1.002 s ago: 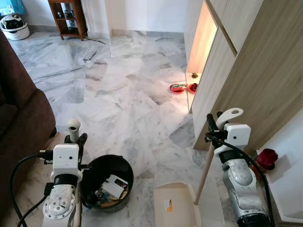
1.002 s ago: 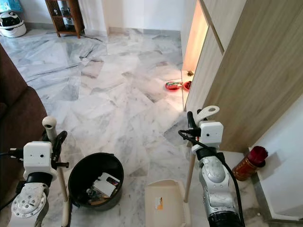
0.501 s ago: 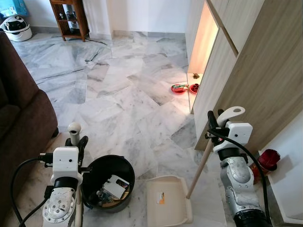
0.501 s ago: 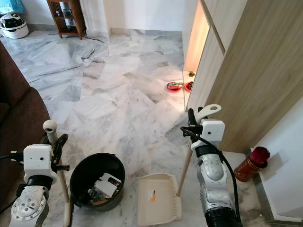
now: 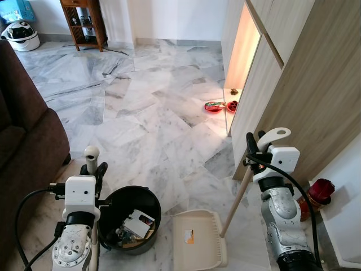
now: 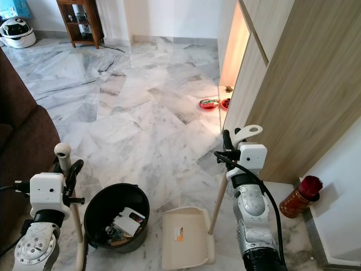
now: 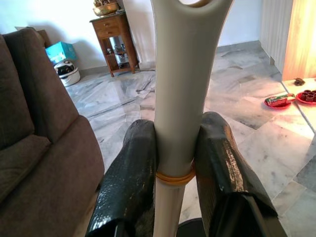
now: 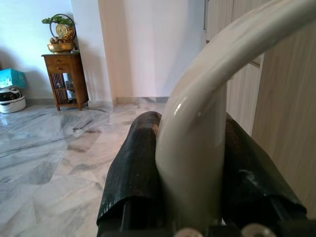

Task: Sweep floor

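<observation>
Two tools were held upright over a grey-veined marble floor (image 5: 152,107). At about seven o'clock in the head views, the left gripper (image 7: 180,168) was clamped around the pale handle of a broom (image 7: 180,89), its black fingers (image 7: 131,182) pressed to either side of the shaft just above an orange band. At about four o'clock, the right gripper (image 8: 190,163) was closed on the cream looped grip of a dustpan handle (image 5: 273,136), whose wooden pole slanted down to the cream dustpan (image 5: 198,246) resting flat on the floor at six o'clock. Just beside the pan, toward seven o'clock, a black bin (image 5: 115,204) holding paper scraps was seen. A brown sofa (image 5: 25,141) was placed at nine o'clock, a wood-panelled cabinet (image 5: 304,84) at three o'clock, red dishes (image 5: 213,105) by its lit opening, and a red-topped can (image 5: 316,195) at four o'clock.
</observation>
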